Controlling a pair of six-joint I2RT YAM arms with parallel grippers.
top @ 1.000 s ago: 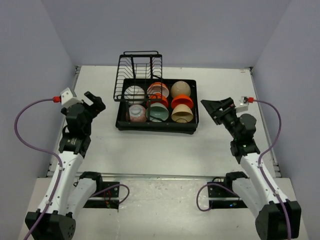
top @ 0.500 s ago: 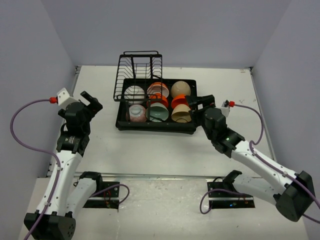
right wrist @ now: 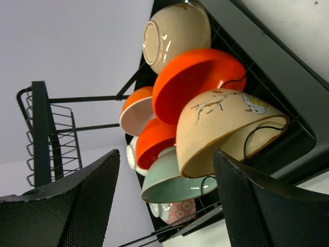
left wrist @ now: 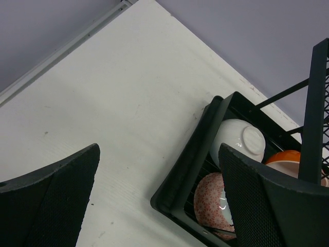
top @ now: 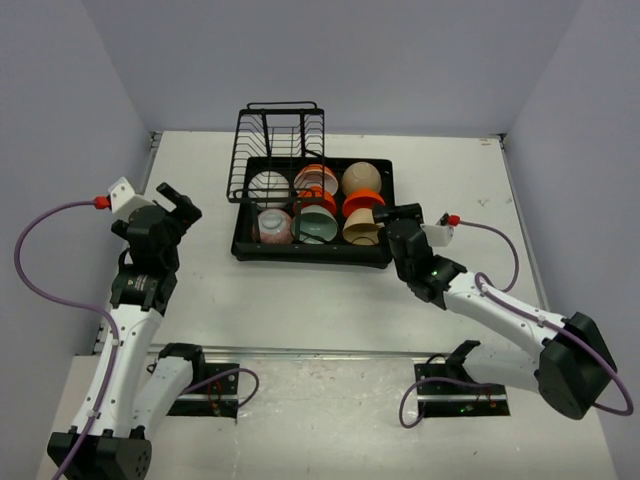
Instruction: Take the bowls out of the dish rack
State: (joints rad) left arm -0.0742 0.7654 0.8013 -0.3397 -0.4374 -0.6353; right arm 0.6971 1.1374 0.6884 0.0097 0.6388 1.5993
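The black dish rack [top: 310, 255] stands at the table's middle back and holds several bowls. These include a white bowl [top: 268, 187], a pink patterned bowl [top: 275, 226], a green bowl [top: 318, 226], a tan painted bowl [top: 363, 228], an orange bowl [top: 365, 203] and a beige bowl [top: 361, 178]. My right gripper [top: 396, 216] is open at the rack's front right corner. It points at the tan bowl [right wrist: 226, 128], and nothing sits between its fingers [right wrist: 267, 206]. My left gripper [top: 178, 198] hangs open to the left of the rack, over bare table.
An upright wire section [top: 275, 150] rises at the rack's back left. Grey walls close in the table on three sides. In the left wrist view the rack's near corner [left wrist: 190, 164] sits just inside my right finger, with the white bowl [left wrist: 236, 141] behind it.
My right arm has swung in from the right side of the table to the rack's front right corner, and its jaws have narrowed a little. The left arm has drifted slightly left.
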